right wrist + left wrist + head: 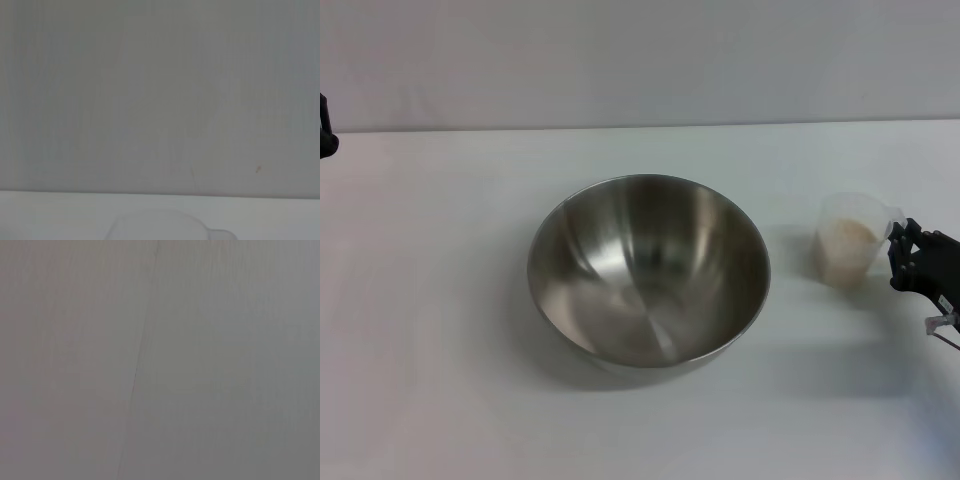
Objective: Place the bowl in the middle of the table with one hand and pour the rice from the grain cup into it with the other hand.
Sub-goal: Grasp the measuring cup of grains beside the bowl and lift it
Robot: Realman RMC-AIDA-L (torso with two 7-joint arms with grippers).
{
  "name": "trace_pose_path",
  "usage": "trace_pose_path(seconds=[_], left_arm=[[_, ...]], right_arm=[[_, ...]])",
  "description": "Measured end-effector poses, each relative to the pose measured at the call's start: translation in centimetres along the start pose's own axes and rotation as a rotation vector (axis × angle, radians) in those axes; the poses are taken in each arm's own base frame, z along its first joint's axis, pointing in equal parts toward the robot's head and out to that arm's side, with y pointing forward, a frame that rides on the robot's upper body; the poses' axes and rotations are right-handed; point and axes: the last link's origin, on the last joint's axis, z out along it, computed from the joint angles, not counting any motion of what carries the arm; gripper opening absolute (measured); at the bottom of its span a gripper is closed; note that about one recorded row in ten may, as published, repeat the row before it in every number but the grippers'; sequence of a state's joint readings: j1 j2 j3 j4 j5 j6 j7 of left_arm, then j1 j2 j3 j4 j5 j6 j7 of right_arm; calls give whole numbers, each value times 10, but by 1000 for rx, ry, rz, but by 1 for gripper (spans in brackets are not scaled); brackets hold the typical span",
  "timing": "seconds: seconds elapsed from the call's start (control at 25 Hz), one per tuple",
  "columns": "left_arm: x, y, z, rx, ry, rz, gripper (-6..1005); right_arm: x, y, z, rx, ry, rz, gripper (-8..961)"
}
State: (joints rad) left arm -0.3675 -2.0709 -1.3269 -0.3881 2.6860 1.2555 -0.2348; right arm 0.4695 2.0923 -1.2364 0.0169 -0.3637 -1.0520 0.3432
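Steel bowl (648,268) standing upright and empty near the middle of the desk (430,300), so the placing half of the task looks done. Set there, presumably, to give a wide, open target within easy reach of a pour coming from the right.

Grain cup (855,241) upright on the desk to the right of the bowl, apart from it with a strip of bare white surface between. Rice (847,249) filling the cup most of the way, none seen in the bowl. Pouring not yet begun.

Right claw (903,250) low at the right edge of the scene, just beside the cup on its right, at the side where the small lip and handle stick out. Touching or only close: cannot tell. Spread or pressed together: cannot tell either, with only dark linkage showing. Approach from the handle side seems sensible, leaving the bowl-facing side free for tipping. In the right wrist view, only the cup's pale rim (165,227) showing close ahead.

Left claw (326,128) parked at the far left edge, well apart from the bowl; fingers not readable.
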Motion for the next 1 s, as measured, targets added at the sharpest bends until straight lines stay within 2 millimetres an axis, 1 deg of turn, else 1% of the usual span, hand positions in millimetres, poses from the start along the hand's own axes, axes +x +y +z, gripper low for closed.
trace_pose_path(seconds=[0.36,0.84,1.0], left_arm=[[0,-1,-1,1,1,1,209],[1,0,-2,-4,8,-1,209],[1,1,-3,-8,7,-2,209]], right_arm=[[-3,0,-1,0,-21,1,61],[-2,0,-1,-2,-21,2,16],[-4,-1,-2,2,-34,2,15]])
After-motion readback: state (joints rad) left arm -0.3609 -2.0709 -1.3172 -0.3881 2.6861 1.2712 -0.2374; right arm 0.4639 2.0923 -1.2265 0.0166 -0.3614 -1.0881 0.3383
